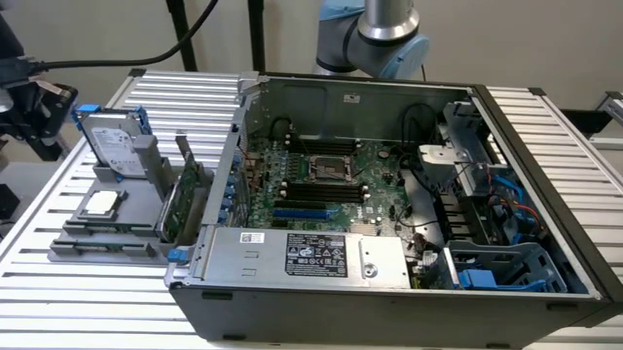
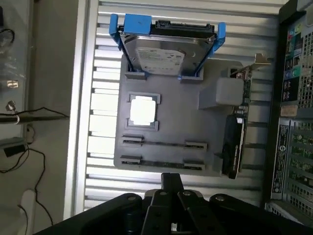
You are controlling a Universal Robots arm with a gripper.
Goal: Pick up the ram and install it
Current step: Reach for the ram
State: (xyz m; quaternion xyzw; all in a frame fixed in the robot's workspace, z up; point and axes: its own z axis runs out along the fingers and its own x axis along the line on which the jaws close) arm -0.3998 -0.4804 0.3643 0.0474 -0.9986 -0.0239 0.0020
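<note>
nearest the wrist camera is the pincer (image 2: 172, 180), which looks pressed together with nothing seen pinched in it. it hangs well above the grey holder (image 2: 195, 122), over the holder edge that carries two narrow clip-ended slots (image 2: 164, 144). a thin dark line runs between the clips of each slot. i cannot tell whether that is the ram on edge or a bare groove, and i can pick out no green stick elsewhere with any certainty.

on the same holder a hard drive (image 2: 164, 51) stands in a blue bracket at the far edge. a pale square chip (image 2: 143, 110) lies in the middle, and an expansion card (image 2: 234, 142) stands along the side next to the computer case (image 1: 389, 292). holder and case sit side by side on the slatted worktop (image 1: 68, 299), the holder toward the worktop's edge at the exterior view's left. inside the case, no stick plainly stands in the motherboard's long memory slots (image 1: 316, 193).

i judge the work to be at the pick-up approach. to do it well, the pincer should be spread before it goes low and centred on the mid-length of one slot. it should be turned so its jaws meet the stick's broad faces, not its ends. a straight vertical line would keep it off the card and chip.
</note>
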